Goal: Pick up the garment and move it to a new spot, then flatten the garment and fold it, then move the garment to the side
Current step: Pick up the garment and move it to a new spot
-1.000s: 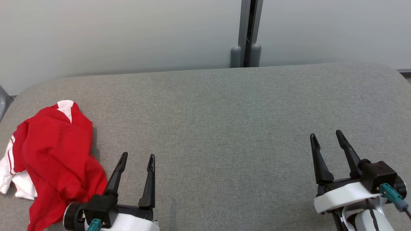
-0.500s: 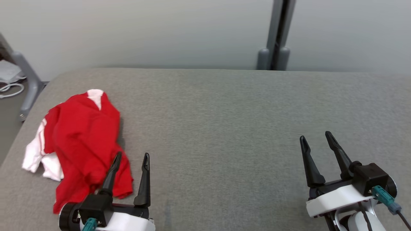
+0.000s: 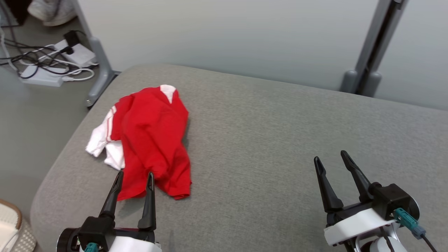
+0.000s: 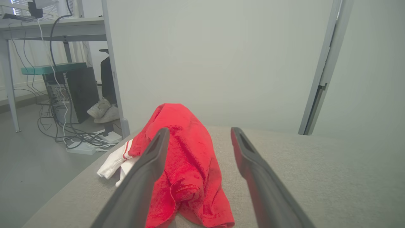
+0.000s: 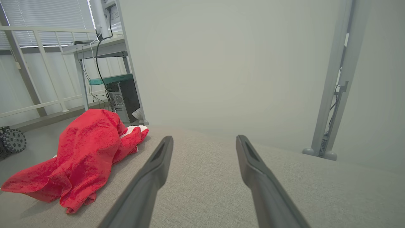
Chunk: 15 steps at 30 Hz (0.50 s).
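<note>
A crumpled red-and-white cloth garment (image 3: pixel 150 140) lies by the grey fabric worktop's (image 3: pixel 262 133) left edge. The left tool (image 3: pixel 135 174) stands open at its near hem; the right tool (image 3: pixel 330 156), also open, is well apart.

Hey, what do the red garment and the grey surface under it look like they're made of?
The red garment: soft matte knit cloth, probably cotton; it slumps in loose folds and shows a stitched hem. The grey surface: matte woven fabric, like upholstery, with a fine flecked weave and a rounded edge; what is beneath cannot be told.
</note>
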Tool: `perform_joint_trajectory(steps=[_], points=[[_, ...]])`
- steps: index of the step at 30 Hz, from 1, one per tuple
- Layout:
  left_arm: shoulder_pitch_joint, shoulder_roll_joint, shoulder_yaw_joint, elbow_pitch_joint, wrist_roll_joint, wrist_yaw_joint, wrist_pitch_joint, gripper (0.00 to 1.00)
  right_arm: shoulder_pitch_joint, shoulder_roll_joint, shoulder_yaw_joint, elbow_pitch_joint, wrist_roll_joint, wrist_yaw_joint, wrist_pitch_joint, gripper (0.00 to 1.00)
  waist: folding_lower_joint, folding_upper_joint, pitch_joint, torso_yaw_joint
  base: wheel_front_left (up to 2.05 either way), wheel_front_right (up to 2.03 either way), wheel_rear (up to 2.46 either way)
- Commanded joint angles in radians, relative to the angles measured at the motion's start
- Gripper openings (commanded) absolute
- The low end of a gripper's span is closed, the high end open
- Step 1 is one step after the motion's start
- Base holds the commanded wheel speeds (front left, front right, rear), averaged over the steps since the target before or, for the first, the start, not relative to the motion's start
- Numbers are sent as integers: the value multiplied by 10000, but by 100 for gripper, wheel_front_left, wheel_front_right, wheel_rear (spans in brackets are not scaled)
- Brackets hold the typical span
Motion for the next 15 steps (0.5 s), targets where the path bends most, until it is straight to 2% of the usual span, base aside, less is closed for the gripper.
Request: perform_joint_trajectory(steps=[1, 10, 15], points=[[84, 32, 41, -6, 59, -38, -39, 100, 96, -64, 20, 30, 71, -3, -61, 100, 0, 0, -136, 441, 0, 0, 0], [253, 31, 115, 28, 203, -224, -39, 100, 201, -67, 422, 52, 370, -3, -62, 100, 0, 0, -317, 1307, 0, 0, 0], [349, 31, 250, -15, 338, -257, -39, 100, 206, -66, 538, 95, 433, -3, -61, 100, 0, 0, -370, 1528, 0, 0, 0]])
